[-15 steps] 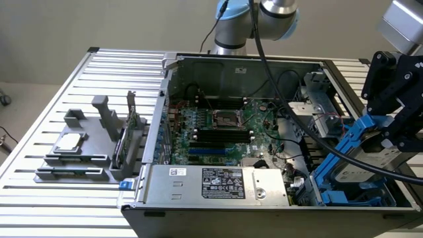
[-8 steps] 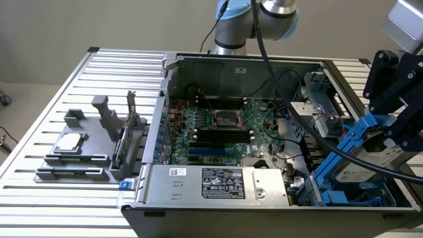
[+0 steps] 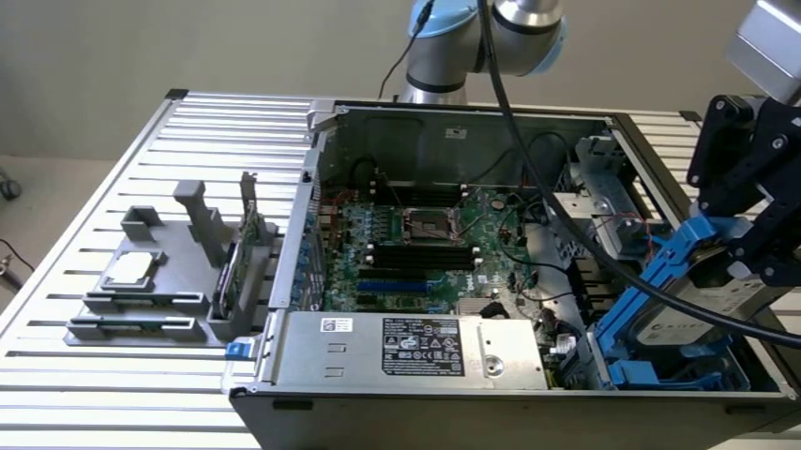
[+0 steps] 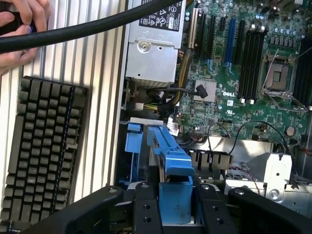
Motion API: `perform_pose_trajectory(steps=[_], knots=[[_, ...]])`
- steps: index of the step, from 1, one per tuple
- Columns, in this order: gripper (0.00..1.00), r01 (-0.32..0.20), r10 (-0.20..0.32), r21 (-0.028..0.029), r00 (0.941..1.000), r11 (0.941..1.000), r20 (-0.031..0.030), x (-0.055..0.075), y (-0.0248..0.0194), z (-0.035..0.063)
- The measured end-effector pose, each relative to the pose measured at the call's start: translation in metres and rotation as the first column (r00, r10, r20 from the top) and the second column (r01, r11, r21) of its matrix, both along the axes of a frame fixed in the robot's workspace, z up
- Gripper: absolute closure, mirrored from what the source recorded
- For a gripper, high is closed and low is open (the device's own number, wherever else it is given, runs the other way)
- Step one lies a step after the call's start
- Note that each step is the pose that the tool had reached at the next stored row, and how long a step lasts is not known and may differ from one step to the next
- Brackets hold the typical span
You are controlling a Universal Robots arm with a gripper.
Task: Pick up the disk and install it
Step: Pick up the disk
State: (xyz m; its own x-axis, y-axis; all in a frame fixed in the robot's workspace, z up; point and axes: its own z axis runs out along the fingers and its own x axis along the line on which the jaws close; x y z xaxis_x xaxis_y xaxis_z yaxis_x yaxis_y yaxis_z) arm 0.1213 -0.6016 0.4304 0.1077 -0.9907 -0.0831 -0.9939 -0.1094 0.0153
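Slatted metal table, plain wall, open computer case. The tilted disk is clamped between the gripper's jaws, seemingly above its bay.

one open computer case is counted, and within it one motherboard and one power supply. one disk (in its blue carrier) is seen, with one gripper at it. on the one slatted table, one grey parts stand bearing one small square chip is found. one keyboard, one hand and one thick black cable are also counted.
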Motion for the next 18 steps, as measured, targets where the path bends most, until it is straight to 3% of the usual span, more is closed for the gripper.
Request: perform_pose_trajectory(steps=[3,6,10,13,15,18], knots=[[0.68,-0.002,0.002,0.0033,1.0,1.0,-0.0001,0.0,-0.0004,-0.0024],[0.68,-0.002,0.002,0.0116,1.0,0.9999,0.0003,0.0,-0.0015,-0.0049],[0.68,-0.002,0.002,0.0141,1.0,0.9999,0.0005,0.0,-0.0013,-0.0037],[0.68,-0.003,0.003,0.0181,1.0,0.9998,0.0008,0.0,-0.0019,0.0022],[0.68,-0.004,0.004,0.0164,1.0,0.9999,0.0005,0.0,-0.0018,0.0102],[0.68,-0.004,0.004,0.0165,1.0,0.9999,0.0004,0.0,-0.0021,0.0137]])
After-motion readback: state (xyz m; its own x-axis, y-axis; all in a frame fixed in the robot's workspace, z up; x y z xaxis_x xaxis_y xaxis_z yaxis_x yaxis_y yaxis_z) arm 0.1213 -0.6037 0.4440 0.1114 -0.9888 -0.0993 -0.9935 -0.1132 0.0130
